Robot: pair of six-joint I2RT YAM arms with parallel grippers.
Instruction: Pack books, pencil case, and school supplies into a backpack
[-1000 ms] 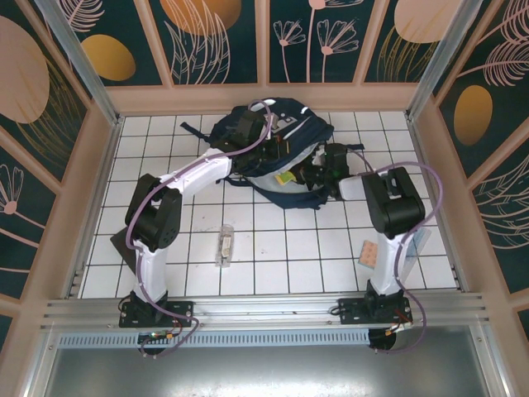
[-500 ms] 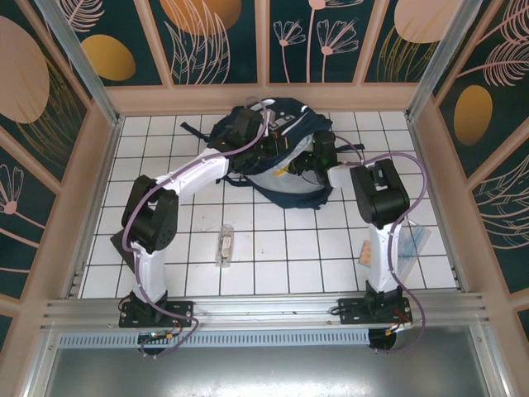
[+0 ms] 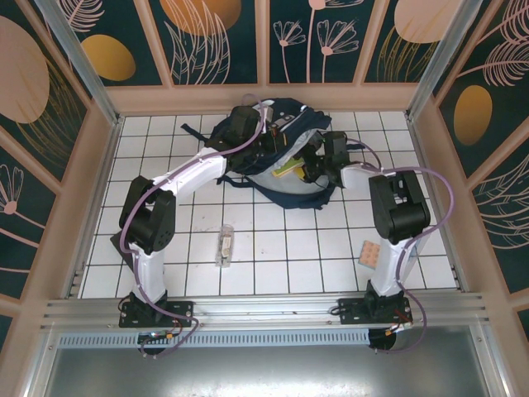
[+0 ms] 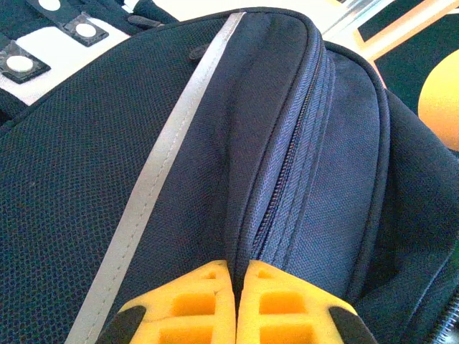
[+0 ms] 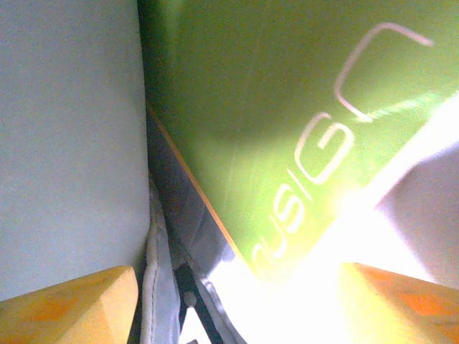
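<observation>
The navy backpack [image 3: 273, 153] lies at the far middle of the table, mouth toward the right arm. My left gripper [image 3: 263, 135] is shut on a fold of its fabric beside the zip [image 4: 287, 165], yellow fingertips [image 4: 215, 276] pressed together. My right gripper [image 3: 312, 165] stands open at the mouth. Just ahead of its fingers [image 5: 72, 308] the lime-green book [image 5: 272, 107] rests loose inside against the pale lining [image 5: 64, 143]. An orange edge [image 5: 193, 183] shows under it. The green book [image 3: 288, 172] peeks from the opening. The pencil case is on the near tiles.
A pinkish-tan dotted pad [image 3: 369, 254] lies on the white tiles beside the right arm's base. The narrow clear pencil case lies at the near middle. Wooden walls close in the table on three sides.
My right gripper pushed the green book into the backpack's mouth, opened and let it go, then drew back a little to the right. The left gripper kept its hold on the fabric.
</observation>
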